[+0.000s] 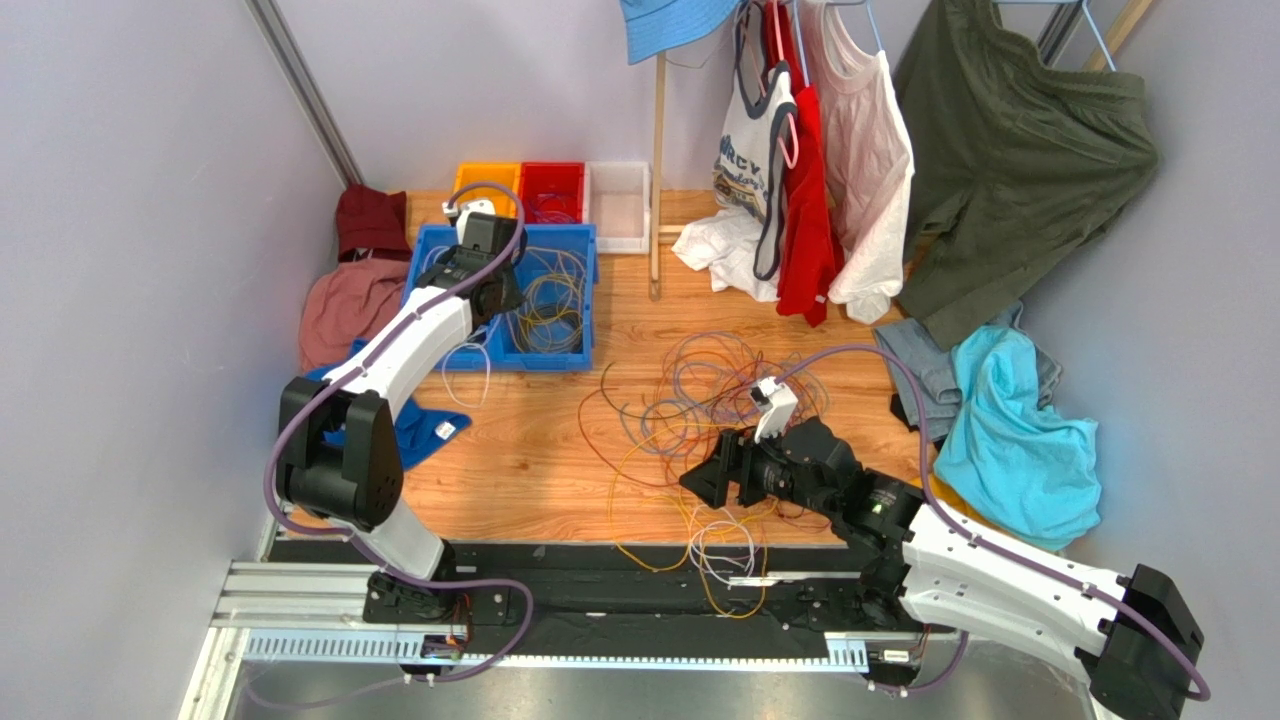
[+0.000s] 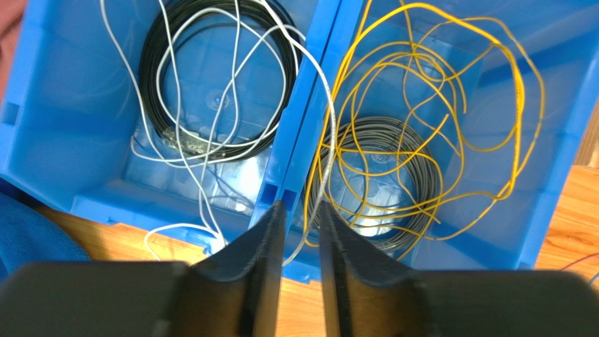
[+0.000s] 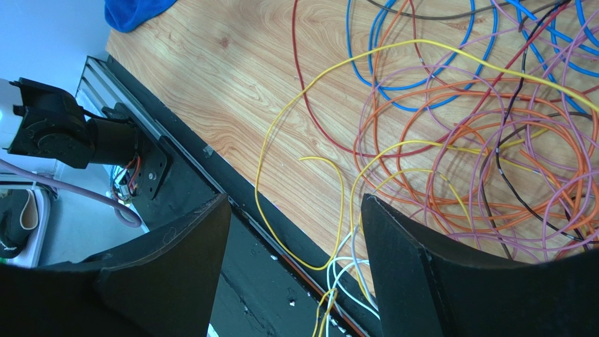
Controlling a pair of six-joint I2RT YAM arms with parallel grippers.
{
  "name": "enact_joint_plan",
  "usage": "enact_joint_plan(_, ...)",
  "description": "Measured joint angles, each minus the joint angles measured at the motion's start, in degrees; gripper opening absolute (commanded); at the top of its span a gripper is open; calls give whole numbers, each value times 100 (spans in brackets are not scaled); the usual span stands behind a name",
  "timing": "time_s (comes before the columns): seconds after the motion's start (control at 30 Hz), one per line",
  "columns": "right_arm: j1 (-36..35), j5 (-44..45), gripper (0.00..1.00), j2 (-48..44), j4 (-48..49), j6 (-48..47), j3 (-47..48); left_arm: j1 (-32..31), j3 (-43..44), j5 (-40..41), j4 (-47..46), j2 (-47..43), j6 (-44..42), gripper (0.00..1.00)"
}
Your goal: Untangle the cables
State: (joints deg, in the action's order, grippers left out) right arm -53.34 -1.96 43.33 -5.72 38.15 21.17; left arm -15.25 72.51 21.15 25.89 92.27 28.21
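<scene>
A tangle of orange, purple, yellow, red and blue cables [image 1: 706, 405] lies on the wooden table; it also shows in the right wrist view [image 3: 457, 140]. My right gripper [image 1: 706, 480] [image 3: 295, 200] is wide open and empty, low over the tangle's near edge, with yellow [image 3: 271, 210] and white strands [image 3: 344, 270] below its gap. My left gripper [image 1: 504, 297] [image 2: 301, 205] hovers over two blue bins [image 2: 295, 161]. Its jaws stand a narrow gap apart, and a white cable [image 2: 313, 210] runs loosely through that gap. One bin holds a black coil [image 2: 151, 91] and white cable, the other a grey coil [image 2: 422, 175] and yellow cable [image 2: 520, 77].
Orange, red and white bins [image 1: 553, 188] stand at the back. Clothes [image 1: 842, 165] hang at the back right. A teal cloth [image 1: 1022, 435] lies right, and blue [image 1: 413, 428] and maroon cloths [image 1: 353, 300] lie left. A black rail [image 1: 601, 578] runs along the near edge, with cable ends draped over it.
</scene>
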Motion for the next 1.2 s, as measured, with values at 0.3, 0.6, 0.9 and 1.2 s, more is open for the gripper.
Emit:
enact_joint_plan(0.3, 0, 33, 72, 0, -48, -2, -48, 42, 0, 39, 17, 173, -15, 0)
enact_joint_plan(0.6, 0, 37, 72, 11, -46, -2, -48, 317, 210, 39, 227, -313, -26, 0)
enact_joint_plan(0.9, 0, 50, 72, 13, -103, -31, -48, 1023, 1047, -155, 216, -35, -52, 0)
enact_joint_plan(1.2, 0, 92, 73, 120, -153, -92, -48, 1130, 1635, -291, 671, 1250, -289, 97)
